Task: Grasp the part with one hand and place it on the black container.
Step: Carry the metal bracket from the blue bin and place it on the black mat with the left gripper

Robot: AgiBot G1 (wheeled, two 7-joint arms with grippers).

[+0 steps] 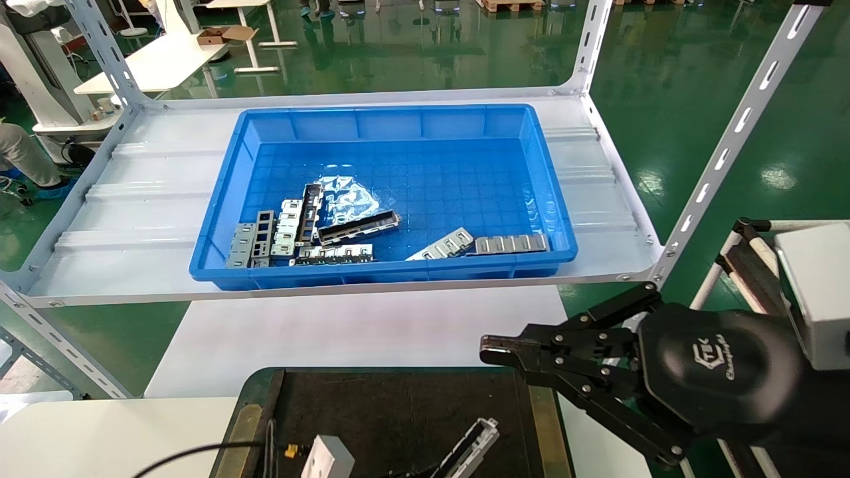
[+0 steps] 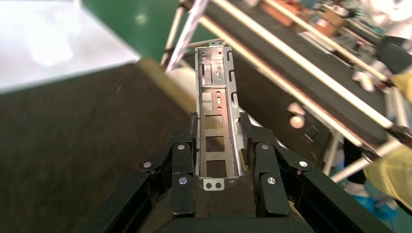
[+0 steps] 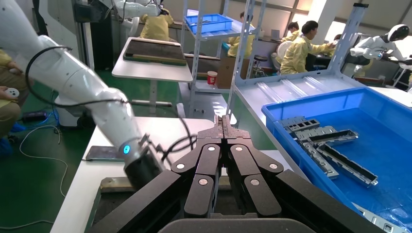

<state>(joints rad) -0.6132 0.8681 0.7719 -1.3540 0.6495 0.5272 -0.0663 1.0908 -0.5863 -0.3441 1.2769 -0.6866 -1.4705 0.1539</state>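
Note:
My left gripper (image 2: 219,122) is shut on the part (image 2: 216,92), a slim light-grey channel with rectangular cut-outs that sticks out forward between the fingers. It hangs well above the rough floor of the black container (image 2: 73,141). In the head view the part (image 1: 474,443) shows tilted over the black container (image 1: 398,411) at the bottom edge, near its right side. My right gripper (image 1: 490,349) is shut and empty, parked right of the tray. It also shows in the right wrist view (image 3: 223,121).
A deep blue bin (image 1: 551,199) with several metal pieces and a plastic bag stands on the white shelf (image 1: 133,219) behind the tray. Slotted shelf posts (image 1: 724,146) rise at the right. A brass strip (image 1: 546,425) edges the tray's right side.

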